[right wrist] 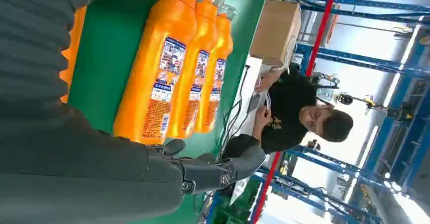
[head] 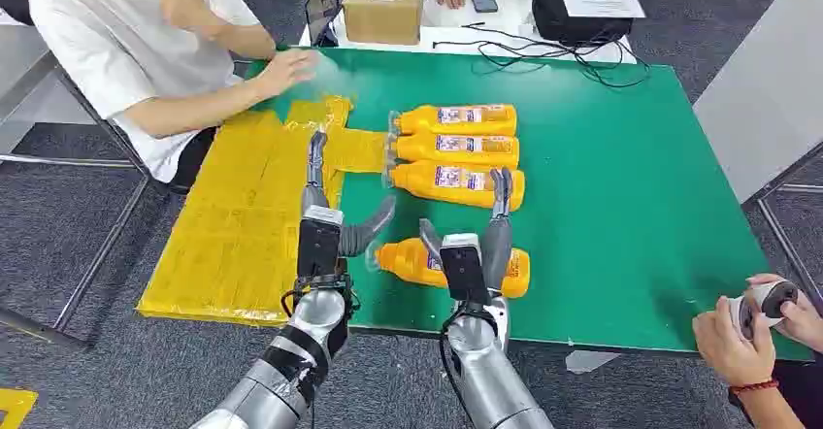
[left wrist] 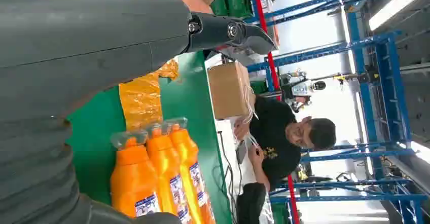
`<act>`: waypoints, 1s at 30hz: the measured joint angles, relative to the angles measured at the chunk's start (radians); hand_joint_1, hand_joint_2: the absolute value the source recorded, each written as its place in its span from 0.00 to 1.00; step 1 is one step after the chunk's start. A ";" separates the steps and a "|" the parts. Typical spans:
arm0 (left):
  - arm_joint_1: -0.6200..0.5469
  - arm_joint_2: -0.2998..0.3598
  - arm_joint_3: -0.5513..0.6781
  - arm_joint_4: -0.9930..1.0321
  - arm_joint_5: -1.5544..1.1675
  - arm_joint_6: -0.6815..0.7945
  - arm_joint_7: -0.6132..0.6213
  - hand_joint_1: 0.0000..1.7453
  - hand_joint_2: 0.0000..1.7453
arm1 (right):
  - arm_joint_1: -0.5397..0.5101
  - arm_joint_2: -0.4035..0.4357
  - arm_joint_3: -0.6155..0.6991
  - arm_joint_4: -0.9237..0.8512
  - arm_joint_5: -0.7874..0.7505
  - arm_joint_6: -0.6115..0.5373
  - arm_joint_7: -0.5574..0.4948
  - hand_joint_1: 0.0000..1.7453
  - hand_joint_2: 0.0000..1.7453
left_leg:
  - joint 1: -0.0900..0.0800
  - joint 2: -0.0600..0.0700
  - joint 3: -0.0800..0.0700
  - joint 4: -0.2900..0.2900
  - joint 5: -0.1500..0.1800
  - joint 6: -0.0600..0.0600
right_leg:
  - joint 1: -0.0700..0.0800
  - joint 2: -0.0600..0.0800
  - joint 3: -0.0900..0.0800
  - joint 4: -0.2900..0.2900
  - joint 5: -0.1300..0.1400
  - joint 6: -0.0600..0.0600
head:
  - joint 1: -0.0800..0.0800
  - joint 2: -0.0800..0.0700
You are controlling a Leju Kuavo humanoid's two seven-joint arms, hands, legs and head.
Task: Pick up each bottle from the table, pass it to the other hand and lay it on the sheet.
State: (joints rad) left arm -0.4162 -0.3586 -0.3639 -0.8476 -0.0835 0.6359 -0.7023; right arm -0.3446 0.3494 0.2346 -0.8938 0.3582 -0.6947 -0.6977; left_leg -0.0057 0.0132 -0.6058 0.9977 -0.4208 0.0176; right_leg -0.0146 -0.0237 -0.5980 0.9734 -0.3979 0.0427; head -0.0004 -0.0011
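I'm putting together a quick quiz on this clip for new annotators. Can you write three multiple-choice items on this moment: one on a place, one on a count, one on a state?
1. Where does the yellow sheet lie?
A. On the table's left part, draped over its near-left edge
B. Under the cardboard box
C. On the floor to the right

2. How many orange bottles lie on the green table?
A. Two
B. Four
C. Six

3. What is the left hand doing?
A. Gripping a bottle
B. Pressing the sheet flat
C. Holding nothing, fingers apart

Answers: 1 A, the head view shows it there. 2 B, three in a row plus the nearest bottle. 3 C, its fingers spread with nothing between them.
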 measured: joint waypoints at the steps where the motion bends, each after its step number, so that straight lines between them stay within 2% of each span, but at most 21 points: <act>1: 0.000 0.000 0.000 0.000 0.000 0.000 0.000 0.00 1.00 | 0.000 0.000 0.000 0.000 0.000 0.000 0.000 0.00 1.00 | 0.000 0.000 0.000 0.000 0.000 0.000 | 0.000 0.000 0.000 0.000 0.000 0.000 | 0.000 0.000; 20: 0.000 0.000 0.000 0.000 0.007 -0.009 0.000 0.00 1.00 | 0.000 0.000 0.000 0.000 0.006 0.000 0.000 0.00 1.00 | 0.000 0.000 0.000 0.000 0.000 0.000 | 0.000 0.000 0.000 0.000 0.000 0.000 | 0.000 0.000; 24: -0.010 0.000 0.002 0.011 0.014 -0.014 0.000 0.00 1.00 | 0.001 0.000 -0.005 -0.001 0.060 0.000 0.000 0.00 1.00 | 0.000 0.000 0.000 0.000 0.000 0.000 | 0.000 0.000 0.000 0.000 0.000 0.000 | 0.000 0.000; 27: -0.008 -0.003 -0.013 -0.011 0.010 0.020 0.000 0.00 1.00 | 0.002 0.000 -0.029 0.000 0.182 0.000 0.000 0.00 1.00 | 0.000 0.000 0.000 0.000 0.000 0.000 | 0.000 0.000 0.000 0.000 0.000 0.000 | 0.000 0.000; 30: -0.006 -0.006 -0.023 -0.028 0.012 0.024 0.000 0.00 1.00 | -0.002 0.000 -0.044 0.015 0.229 0.000 0.000 0.00 1.00 | 0.000 0.000 -0.001 0.000 0.000 0.000 | 0.000 0.000 0.000 0.000 0.000 0.000 | 0.000 0.000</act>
State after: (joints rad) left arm -0.4221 -0.3647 -0.3868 -0.8759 -0.0713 0.6603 -0.7023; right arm -0.3464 0.3494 0.1903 -0.8785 0.5871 -0.6947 -0.6973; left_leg -0.0057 0.0131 -0.6064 0.9977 -0.4209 0.0177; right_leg -0.0146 -0.0236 -0.5984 0.9735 -0.3979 0.0427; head -0.0008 -0.0011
